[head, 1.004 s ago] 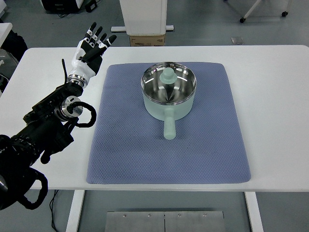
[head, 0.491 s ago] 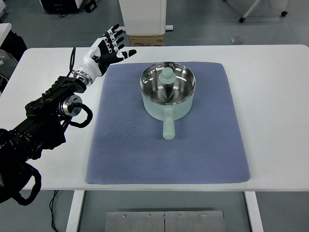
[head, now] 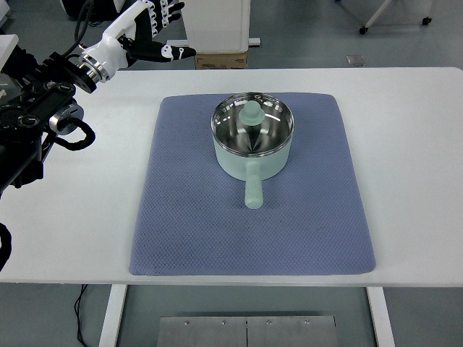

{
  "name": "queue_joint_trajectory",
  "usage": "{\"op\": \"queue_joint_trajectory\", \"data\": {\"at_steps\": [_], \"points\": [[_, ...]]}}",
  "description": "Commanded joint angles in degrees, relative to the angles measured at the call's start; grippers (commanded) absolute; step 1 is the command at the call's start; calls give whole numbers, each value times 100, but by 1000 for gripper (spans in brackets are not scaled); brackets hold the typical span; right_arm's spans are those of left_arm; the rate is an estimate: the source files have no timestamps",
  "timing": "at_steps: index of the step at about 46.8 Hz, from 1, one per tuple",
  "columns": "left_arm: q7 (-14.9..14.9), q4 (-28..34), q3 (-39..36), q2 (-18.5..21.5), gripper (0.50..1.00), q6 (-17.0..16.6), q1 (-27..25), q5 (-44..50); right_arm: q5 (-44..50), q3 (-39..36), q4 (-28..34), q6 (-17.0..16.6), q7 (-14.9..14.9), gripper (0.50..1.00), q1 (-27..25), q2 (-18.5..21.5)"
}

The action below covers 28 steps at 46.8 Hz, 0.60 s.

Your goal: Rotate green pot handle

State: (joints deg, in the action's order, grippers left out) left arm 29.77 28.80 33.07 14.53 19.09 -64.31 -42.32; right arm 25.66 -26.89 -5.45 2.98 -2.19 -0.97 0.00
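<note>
A pale green pot (head: 252, 141) with a shiny steel lid stands upright on the blue mat (head: 253, 231), toward its back. Its green handle (head: 253, 187) sticks out straight toward the table's near edge. A green knob (head: 252, 113) stands on top of the lid. My left hand (head: 148, 30) is raised at the top left, beyond the table's far edge, with fingers spread and holding nothing, well away from the pot. The right arm does not show.
The blue mat covers the middle of the white table (head: 412, 144). Behind the table stand a white pillar (head: 217, 25) and a cardboard box (head: 221, 60) on the floor.
My left arm has lifted and swung back to the upper left, away from the mat. The pot and its handle have not moved.
</note>
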Motion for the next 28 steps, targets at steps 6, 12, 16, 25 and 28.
{"op": "queue_joint_trajectory", "data": {"at_steps": [6,12,16,25,28], "points": [[177,740,-64,138,1000,-19,-29,-1356,0,0,0,1,0,1000,0,0],[468,1382,-64,226,1000,-28,-55,-2315,0,0,0,1,-1,1000,0,0],[486,1585,-72,217,1000,-37,-100,-2851,0,0,0,1,8,1000,0,0],[503,2331,-72,252,1000,-151,-231,-3730,0,0,0,1,0,1000,0,0],[523,2595,-72,253,1000,-151,-275,-4029,0,0,0,1,-1,1000,0,0]]}}
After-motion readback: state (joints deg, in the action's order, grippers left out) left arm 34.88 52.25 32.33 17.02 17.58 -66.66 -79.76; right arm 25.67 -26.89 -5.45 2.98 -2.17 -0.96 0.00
